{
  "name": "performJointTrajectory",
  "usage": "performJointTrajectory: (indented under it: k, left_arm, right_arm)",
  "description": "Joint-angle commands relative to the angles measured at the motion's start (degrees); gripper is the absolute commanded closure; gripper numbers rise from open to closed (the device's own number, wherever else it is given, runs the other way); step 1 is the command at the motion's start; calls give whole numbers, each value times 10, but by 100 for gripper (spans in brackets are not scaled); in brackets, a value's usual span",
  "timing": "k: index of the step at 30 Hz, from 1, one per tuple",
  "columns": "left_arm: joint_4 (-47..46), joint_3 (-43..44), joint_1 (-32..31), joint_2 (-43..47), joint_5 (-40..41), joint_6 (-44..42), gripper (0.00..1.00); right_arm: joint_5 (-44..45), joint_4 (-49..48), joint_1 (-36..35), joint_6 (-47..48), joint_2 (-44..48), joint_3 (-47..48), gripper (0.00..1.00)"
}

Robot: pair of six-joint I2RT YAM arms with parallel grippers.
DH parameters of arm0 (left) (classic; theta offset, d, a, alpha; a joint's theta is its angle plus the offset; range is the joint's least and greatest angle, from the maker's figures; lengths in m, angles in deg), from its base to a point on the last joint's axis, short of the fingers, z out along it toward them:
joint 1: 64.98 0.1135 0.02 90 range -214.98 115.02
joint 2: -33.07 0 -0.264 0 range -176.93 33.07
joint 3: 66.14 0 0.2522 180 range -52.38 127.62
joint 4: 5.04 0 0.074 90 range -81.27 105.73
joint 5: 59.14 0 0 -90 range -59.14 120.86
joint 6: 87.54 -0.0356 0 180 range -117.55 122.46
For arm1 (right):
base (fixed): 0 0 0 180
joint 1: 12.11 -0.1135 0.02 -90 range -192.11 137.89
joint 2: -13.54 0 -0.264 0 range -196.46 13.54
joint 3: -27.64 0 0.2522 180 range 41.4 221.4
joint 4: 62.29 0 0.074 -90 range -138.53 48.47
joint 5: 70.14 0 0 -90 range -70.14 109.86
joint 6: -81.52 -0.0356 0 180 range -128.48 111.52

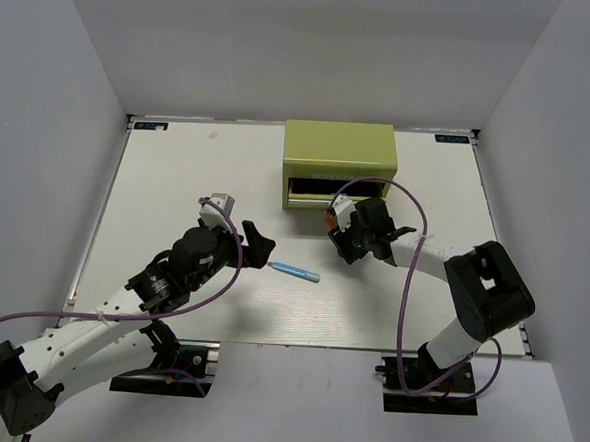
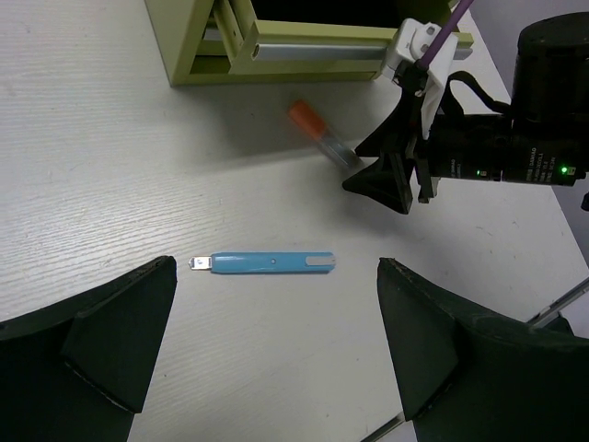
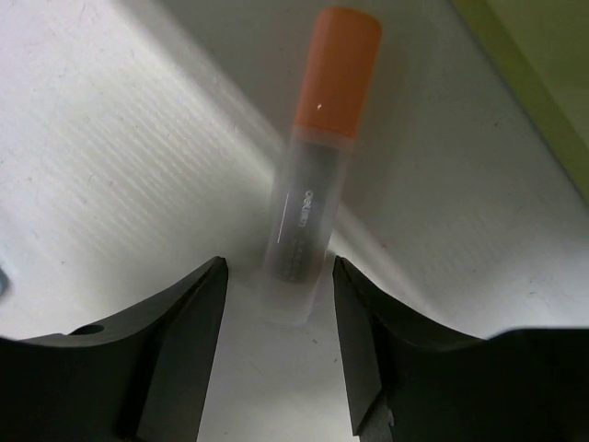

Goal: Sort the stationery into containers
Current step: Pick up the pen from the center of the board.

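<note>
The right gripper [image 3: 280,267] has its jaws partway apart around the clear lower end of the orange-capped stick [image 3: 317,166]. One finger [image 3: 354,313] lies at or against the stick's side, and a sliver of table shows between the stick and the other finger, so no firm clamp can be seen. The stick lies on the table [image 1: 178,174] with its orange cap pointing away from the gripper, and it looks slightly blurred. It sits just in front of the olive-green box [image 1: 340,144], which stands at the middle of the table's far edge with a dark opening in its front face. The left gripper [image 2: 274,272] is spread wide and holds nothing. Its two fingers [image 2: 120,331] hover over the middle of the table, nearer the near edge. The light blue stick [image 2: 267,263] lies flat on the table crosswise between and just ahead of those fingertips, touching neither, and is well apart from the orange-capped stick and the box.
</note>
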Motion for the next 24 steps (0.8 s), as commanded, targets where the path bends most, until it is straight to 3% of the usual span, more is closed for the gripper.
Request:
performJointTrajectory:
  k: [1, 6, 11, 16, 19, 24]
  left_arm:
    - [18, 22, 1, 8, 14, -7, 0]
    - [18, 22, 1, 25, 20, -7, 0]
    - [18, 22, 1, 31, 20, -7, 0]
    - [24, 17, 1, 31, 20, 11, 0]
    - [24, 10, 1, 26, 20, 34, 0]
    - [-14, -18, 1, 26, 9, 81, 0]
  right_arm:
    - [20, 10, -8, -6, -15, 23, 44]
    - [44, 3, -17, -1, -17, 5, 55]
    - [32, 14, -34, 8, 1, -11, 79]
    - [-18, 66, -46, 31, 27, -13, 95]
    - [-56, 103, -49, 52, 77, -4, 96]
    - [-194, 194, -51, 135, 179, 37, 96]
